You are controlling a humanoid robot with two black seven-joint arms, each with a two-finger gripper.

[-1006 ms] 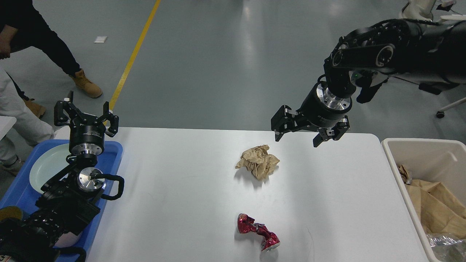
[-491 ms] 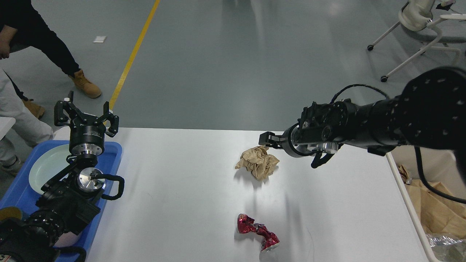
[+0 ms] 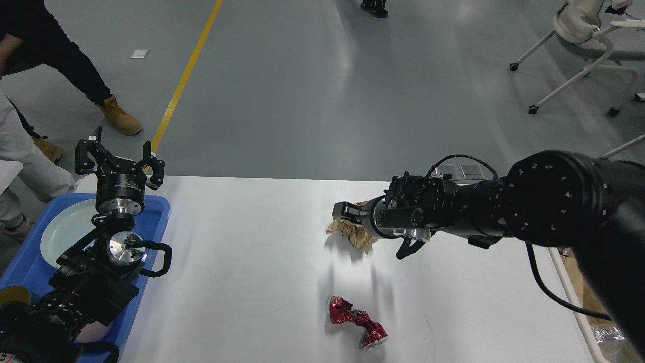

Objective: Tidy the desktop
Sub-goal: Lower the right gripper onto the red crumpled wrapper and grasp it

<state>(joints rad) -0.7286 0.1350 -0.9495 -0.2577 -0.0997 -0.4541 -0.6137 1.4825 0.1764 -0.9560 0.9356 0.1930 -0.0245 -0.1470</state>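
On the white desktop point(image 3: 242, 262) lies a crumpled brown paper ball point(image 3: 351, 235) near the middle. A crushed red can point(image 3: 357, 322) rests nearer the front edge. My right gripper point(image 3: 373, 230) reaches in low from the right and is open. One finger is above the paper ball and the other at its lower right; the jaws hover above it and partly hide it. They do not touch the paper. My left gripper point(image 3: 118, 158) stands open and empty above the blue tray point(image 3: 157, 212) at the left edge.
A pale plate point(image 3: 63, 233) lies in the blue tray. The beige bin point(image 3: 575, 308) at the right edge is mostly hidden behind my right arm. A person's legs and boots point(image 3: 120, 117) stand at the far left; a wheeled chair point(image 3: 579, 30) is at the back right.
My right arm has swung down and to the left, from above the table's far edge to low over the paper ball. The left arm, the paper and the can have not moved.
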